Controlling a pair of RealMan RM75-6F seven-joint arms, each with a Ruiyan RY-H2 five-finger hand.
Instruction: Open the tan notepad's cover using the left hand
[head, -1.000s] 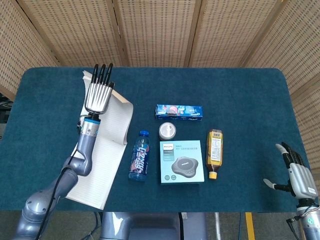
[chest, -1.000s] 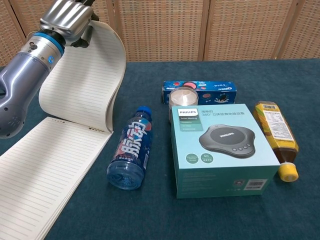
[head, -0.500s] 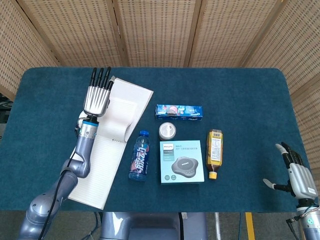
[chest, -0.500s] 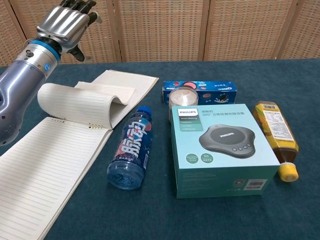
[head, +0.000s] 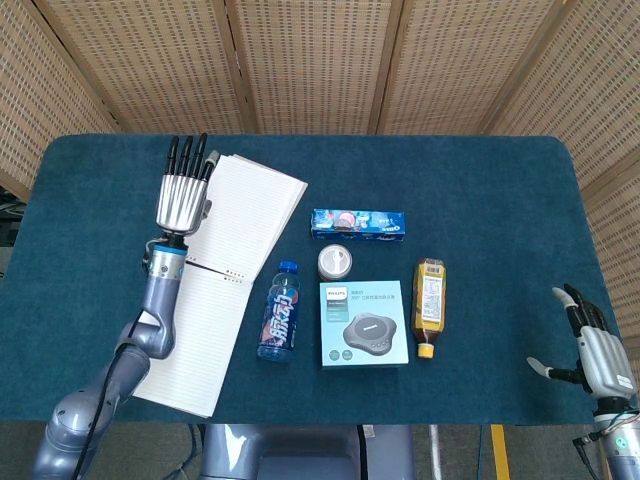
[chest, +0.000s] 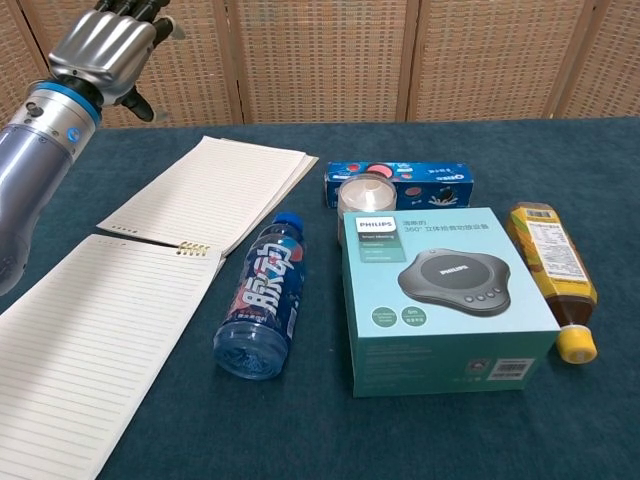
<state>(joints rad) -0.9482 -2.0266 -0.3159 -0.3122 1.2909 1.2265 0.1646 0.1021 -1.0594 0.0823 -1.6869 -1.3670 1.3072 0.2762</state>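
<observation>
my left hand empty, fingers straight and apart, raised over the notepad's far left edge | my right hand empty, fingers spread, well right of notepad | notepad lies flat open, blue bottle just beside it

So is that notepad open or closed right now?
Open. The notepad lies spread flat on the table, lined pages facing up on both sides of its binding; the left hand hovers above without holding it.
</observation>
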